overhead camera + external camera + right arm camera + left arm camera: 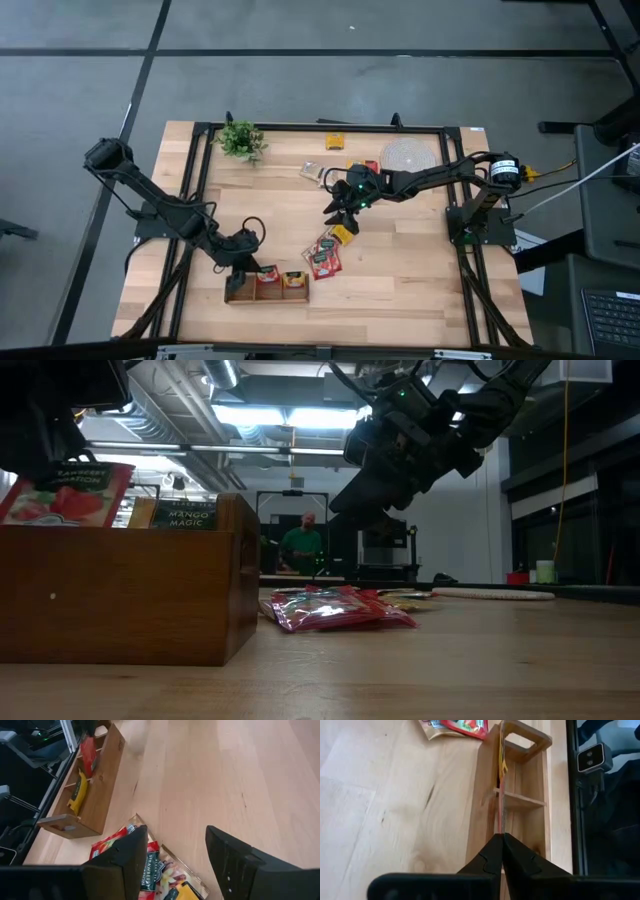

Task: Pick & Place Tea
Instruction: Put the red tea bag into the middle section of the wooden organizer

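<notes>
Tea: loose sachets (325,255) lie in a small heap mid-table, just beyond the wooden tray (266,293) at the near edge; one red sachet (502,795) stands on edge in the tray, pinched.
Left gripper: (243,262) over the tray's left end, fingers closed on that red sachet.
Right gripper: (340,212) hovers above the heap, fingers spread wide, holding nothing.
Risk: the red sachet may catch on a divider (520,800) and buckle if pushed down crooked; released tilted, it could flop out.
Risk two: the right fingers may nip two overlapping sachets at once.
Table: pale wood, plant (240,140) at far left corner, woven mat (410,155) far right.
Room: a person (303,545) stands far behind.
</notes>
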